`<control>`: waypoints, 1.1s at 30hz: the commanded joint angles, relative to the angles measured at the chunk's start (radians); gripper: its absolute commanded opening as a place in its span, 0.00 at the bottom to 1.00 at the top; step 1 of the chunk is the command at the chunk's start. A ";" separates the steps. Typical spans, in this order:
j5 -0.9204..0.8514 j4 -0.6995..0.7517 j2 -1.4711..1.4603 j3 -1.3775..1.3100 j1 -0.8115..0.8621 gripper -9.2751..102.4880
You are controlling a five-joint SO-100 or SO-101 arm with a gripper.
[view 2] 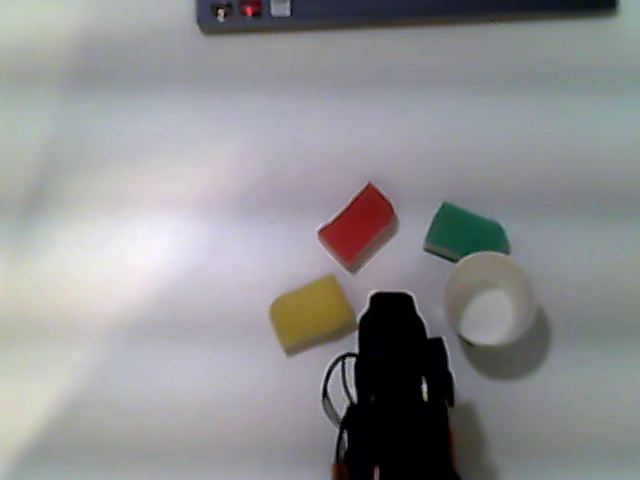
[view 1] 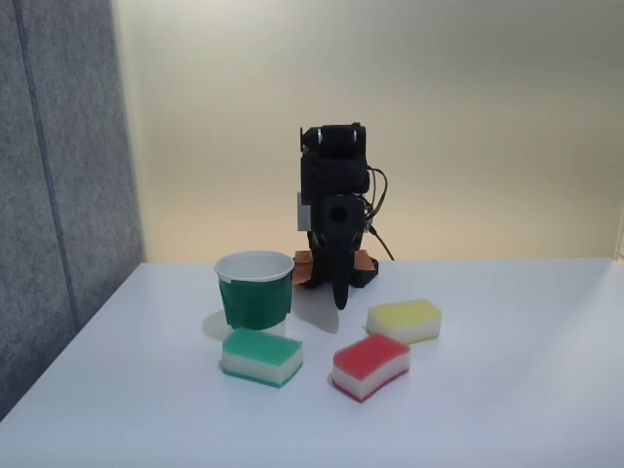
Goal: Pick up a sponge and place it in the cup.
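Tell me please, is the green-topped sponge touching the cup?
Apart: an other view shows a thin strip of table between the green-topped sponge and the cup.

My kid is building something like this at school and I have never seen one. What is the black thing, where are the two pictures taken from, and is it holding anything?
The black thing is a small robot arm, folded up at the back of a white table. Its gripper, a two-finger pincer, hangs down near the tabletop; I cannot tell whether it is open or shut, but nothing appears to be in it.

The fixed view faces the arm from across the table. The other view looks down from above, with the arm at the bottom edge.

On the table lie three small sponges, the red sponge, a green-topped sponge and a yellow-topped sponge, plus a green paper cup that stands upright and looks empty from above.
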 commanded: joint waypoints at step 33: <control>-0.011 0.107 0.002 -0.002 0.006 0.08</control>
